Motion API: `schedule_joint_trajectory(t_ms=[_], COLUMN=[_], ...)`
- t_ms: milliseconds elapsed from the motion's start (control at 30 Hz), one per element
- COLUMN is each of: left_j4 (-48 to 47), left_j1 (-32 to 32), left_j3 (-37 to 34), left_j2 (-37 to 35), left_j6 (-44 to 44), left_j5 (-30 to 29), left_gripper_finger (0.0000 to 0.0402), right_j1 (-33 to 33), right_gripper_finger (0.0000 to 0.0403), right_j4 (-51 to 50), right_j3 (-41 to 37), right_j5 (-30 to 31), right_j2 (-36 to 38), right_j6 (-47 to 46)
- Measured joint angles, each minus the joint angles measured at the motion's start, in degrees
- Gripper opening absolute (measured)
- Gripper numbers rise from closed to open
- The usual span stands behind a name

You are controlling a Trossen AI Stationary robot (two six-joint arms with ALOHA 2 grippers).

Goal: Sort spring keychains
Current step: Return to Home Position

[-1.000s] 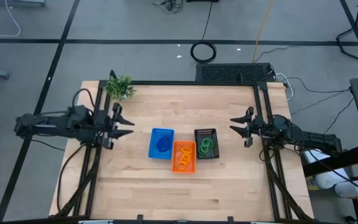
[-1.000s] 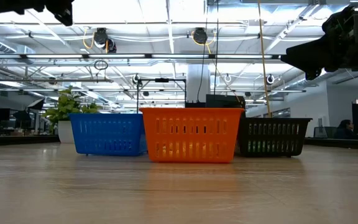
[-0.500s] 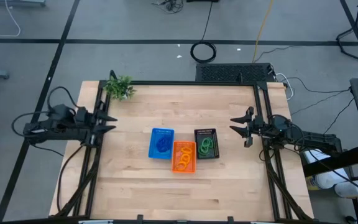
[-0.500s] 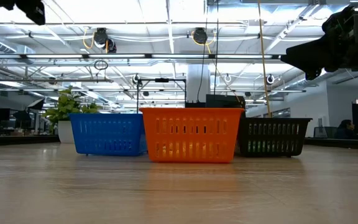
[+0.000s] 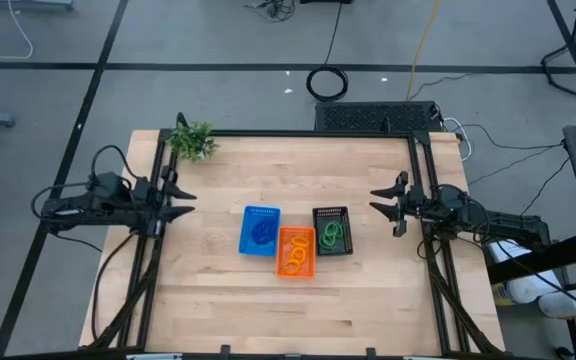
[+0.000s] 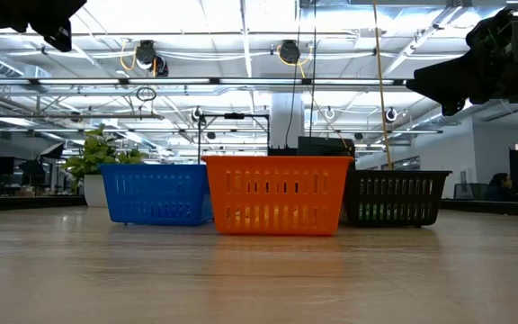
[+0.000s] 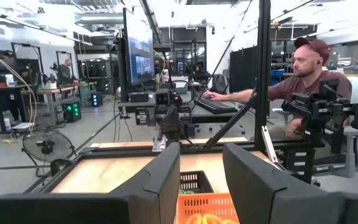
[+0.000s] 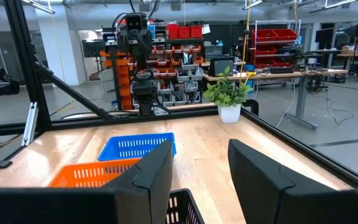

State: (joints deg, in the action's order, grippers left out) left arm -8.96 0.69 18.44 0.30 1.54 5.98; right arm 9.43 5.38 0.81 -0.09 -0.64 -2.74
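The left hand (image 5: 182,197) hangs just inside the left edge of the table (image 5: 218,300), its fingers parted and holding nothing. The right hand (image 5: 376,201) hangs near the right edge, likewise open and empty. Between them, mid-table, three baskets stand close together. The spring keychains (image 5: 295,252) all lie inside them: blue coils in the blue basket (image 5: 261,211), orange in the orange basket (image 5: 296,274), green in the black basket (image 5: 330,211). A plant sprig (image 5: 193,141) sits at the far left corner
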Motion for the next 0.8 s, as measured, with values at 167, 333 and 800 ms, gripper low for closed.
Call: schedule_joint_trajectory(t_ms=[167,333,800], left_j4=[-0.26,2.2,16.37], left_j1=[0.0,0.0,0.0], left_j3=[-0.06,-3.38,-15.88], left_j2=[0.0,0.0,-0.02], left_j6=[-0.37,-1.54,-2.99], left_j5=[0.0,-0.02,-0.02], left_gripper_finger=[0.0132,0.0131,0.0132], right_j1=[0.02,0.0,0.02], right_gripper_finger=[0.0145,0.0144,0.0145], right_j4=[-0.01,-0.01,-0.01], right_j3=[-0.01,0.01,0.0], right_j5=[0.01,0.01,0.01], right_j2=[-0.01,-0.02,-0.01], right_j6=[-0.01,0.0,0.0])
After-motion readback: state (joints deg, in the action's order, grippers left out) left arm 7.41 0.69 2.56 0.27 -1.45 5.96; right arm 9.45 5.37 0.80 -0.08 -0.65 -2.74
